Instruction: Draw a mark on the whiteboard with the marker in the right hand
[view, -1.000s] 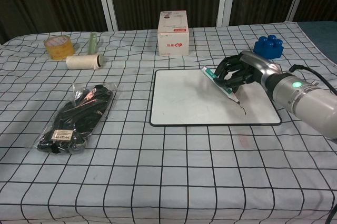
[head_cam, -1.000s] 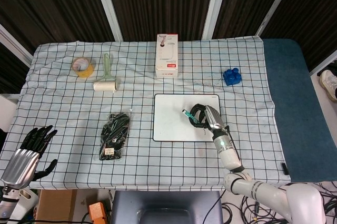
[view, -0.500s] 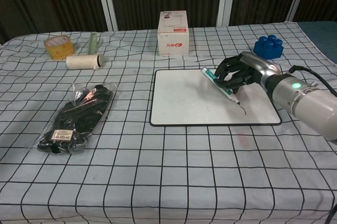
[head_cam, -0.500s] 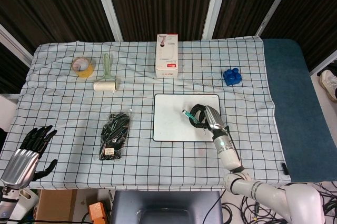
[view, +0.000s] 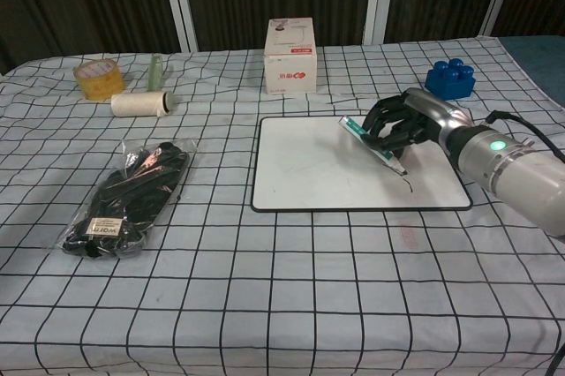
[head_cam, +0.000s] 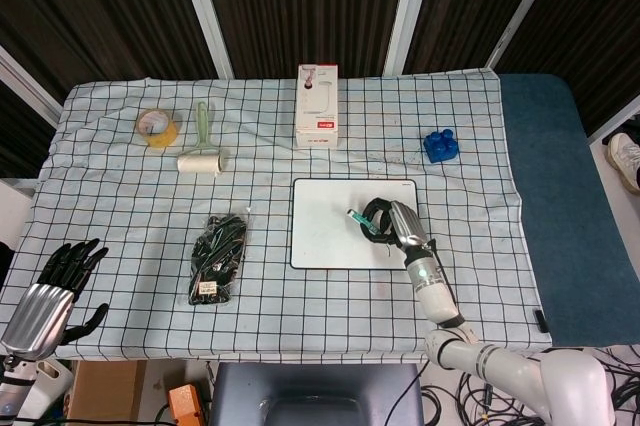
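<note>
The whiteboard (head_cam: 330, 231) (view: 318, 169) lies flat on the checked cloth, right of centre. My right hand (head_cam: 385, 221) (view: 402, 126) hovers over the board's right part and grips a teal marker (head_cam: 357, 219) (view: 366, 138), which slants down to the right with its tip at the board surface. A short dark stroke (view: 409, 185) shows on the board just below the tip. My left hand (head_cam: 55, 281) hangs at the near left corner of the table, fingers apart, holding nothing; the chest view does not show it.
A bagged pair of black gloves (head_cam: 218, 258) (view: 128, 195) lies left of the board. Behind it stand a white box (head_cam: 316, 106) (view: 290, 56), a blue brick (head_cam: 440, 144) (view: 449, 77), a lint roller (head_cam: 201, 151) (view: 139, 102) and a tape roll (head_cam: 157, 127) (view: 99, 78).
The right hand and marker have shifted slightly to the right over the board. The left hand has not moved.
</note>
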